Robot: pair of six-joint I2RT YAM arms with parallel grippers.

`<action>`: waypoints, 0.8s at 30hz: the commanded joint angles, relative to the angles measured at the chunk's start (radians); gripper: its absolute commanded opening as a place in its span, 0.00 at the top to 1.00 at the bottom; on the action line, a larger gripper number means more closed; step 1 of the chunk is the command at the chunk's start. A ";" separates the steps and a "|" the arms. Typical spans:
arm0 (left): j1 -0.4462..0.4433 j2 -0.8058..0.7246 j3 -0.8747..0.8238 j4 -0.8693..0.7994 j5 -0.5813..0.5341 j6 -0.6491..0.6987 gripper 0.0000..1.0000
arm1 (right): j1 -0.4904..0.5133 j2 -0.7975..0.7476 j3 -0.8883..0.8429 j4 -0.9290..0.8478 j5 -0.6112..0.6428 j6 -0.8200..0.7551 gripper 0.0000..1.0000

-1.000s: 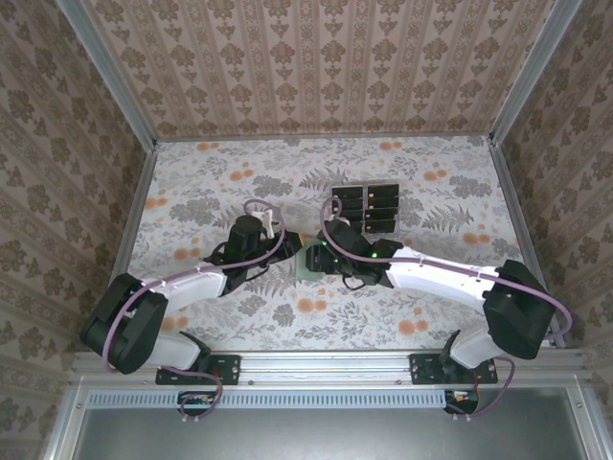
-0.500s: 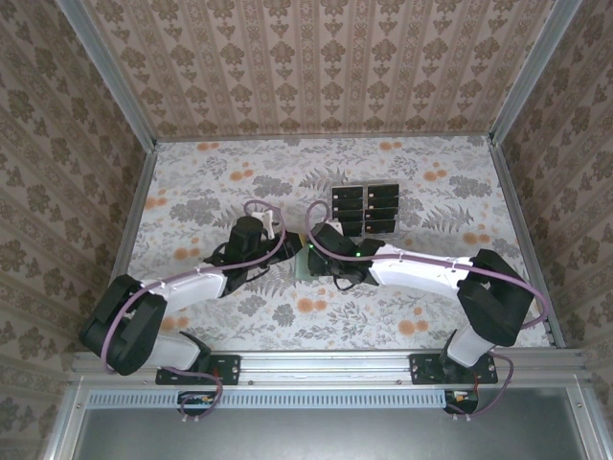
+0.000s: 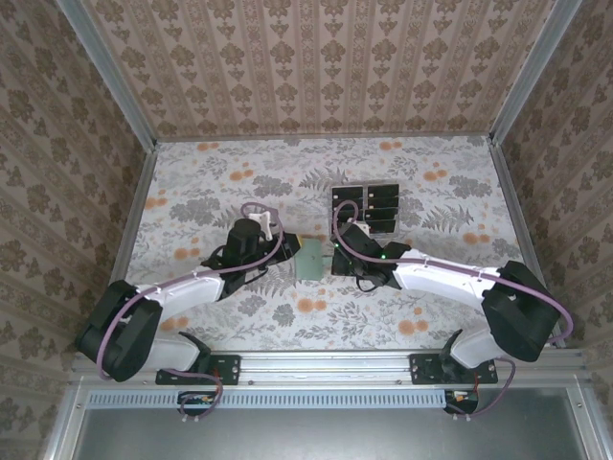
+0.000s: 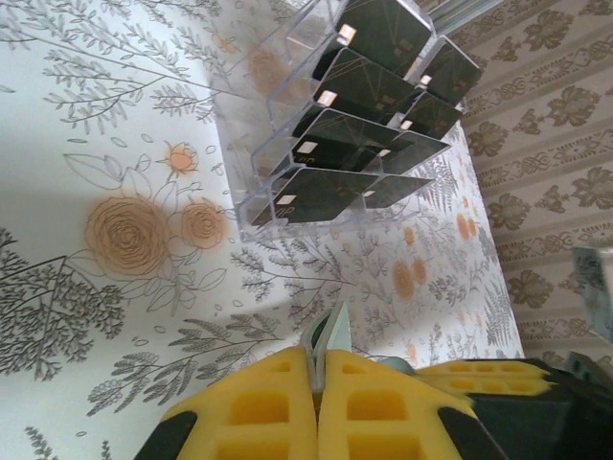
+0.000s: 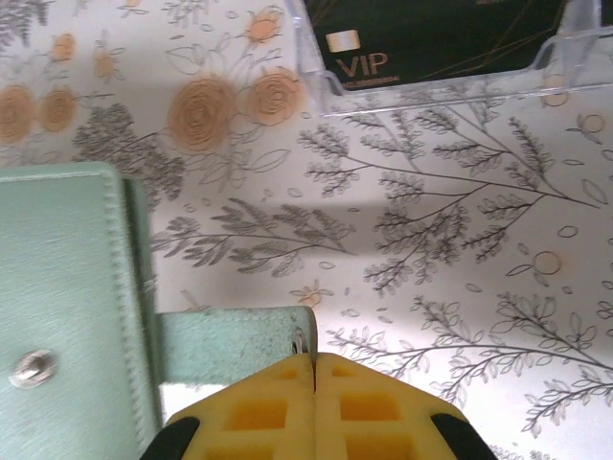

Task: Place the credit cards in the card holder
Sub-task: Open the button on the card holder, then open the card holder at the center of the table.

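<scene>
Brown damask wallpaper walls (image 3: 316, 67) box in the desk (image 3: 192, 192), which has a grey-leaf, orange-flower cover; the credit cards (image 4: 326, 192) sit in a clear slotted tray (image 4: 239, 182) mid-desk, toward the far edge; the card holder (image 3: 311, 259) lies just nearer; left hand (image 4: 316, 359) is pressed together on a thin green edge; right hand (image 5: 314, 369) is pinching the holder's strap tab.

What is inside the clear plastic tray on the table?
The clear tray holds black credit cards, tilted in its slots in two columns; one reads VIP. Each card covers part of the one behind it, so the exact count is unsure.
</scene>
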 commanded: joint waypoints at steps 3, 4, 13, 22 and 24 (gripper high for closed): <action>-0.001 0.052 -0.028 0.018 -0.018 0.018 1.00 | 0.005 -0.047 -0.029 0.055 -0.107 -0.006 1.00; -0.002 0.065 -0.033 0.023 -0.019 0.023 0.98 | 0.006 -0.047 -0.026 0.064 -0.129 -0.009 1.00; 0.005 0.099 -0.026 -0.037 -0.033 0.085 0.42 | 0.038 -0.082 0.042 0.065 -0.207 -0.018 1.00; 0.013 0.015 -0.009 -0.130 -0.043 0.147 0.29 | 0.054 -0.083 0.089 0.046 -0.218 -0.015 1.00; 0.013 0.000 -0.008 -0.137 -0.044 0.144 0.29 | 0.055 -0.081 0.091 0.046 -0.217 -0.013 1.00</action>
